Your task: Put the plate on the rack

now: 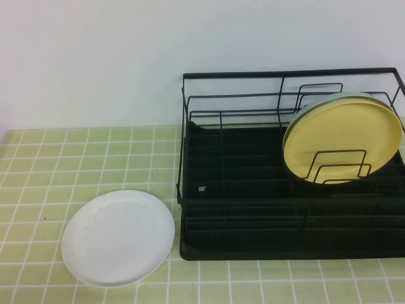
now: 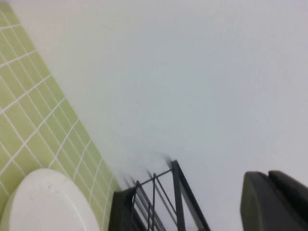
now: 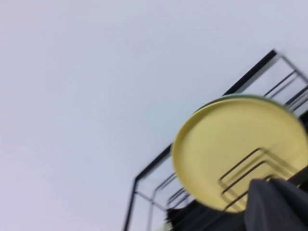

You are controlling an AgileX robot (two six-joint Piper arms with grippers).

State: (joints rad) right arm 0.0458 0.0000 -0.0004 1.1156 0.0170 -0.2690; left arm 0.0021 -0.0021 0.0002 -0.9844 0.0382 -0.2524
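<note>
Here, plate (image 1: 118,237) flat beside rack (image 1: 190,190)

yellow plate (image 3: 231,149) upright in rack (image 3: 154,192), wall (image 3: 96,86)

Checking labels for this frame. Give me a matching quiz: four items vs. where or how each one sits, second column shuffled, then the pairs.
Items:
1. plate
2. yellow plate
3. rack
4. pale green plate

Places or states:
A. standing on the tiled table, right of the white plate
B. lying flat on the green tiles, outside the wire frame
C. only a thin edge showing, behind another plate
D. upright on edge among the wire dividers, right side of the frame

Pairs: 1-B, 2-D, 3-A, 4-C

The left gripper and the right gripper appear only as dark parts at the edge of their own wrist views; neither shows in the high view.
</note>
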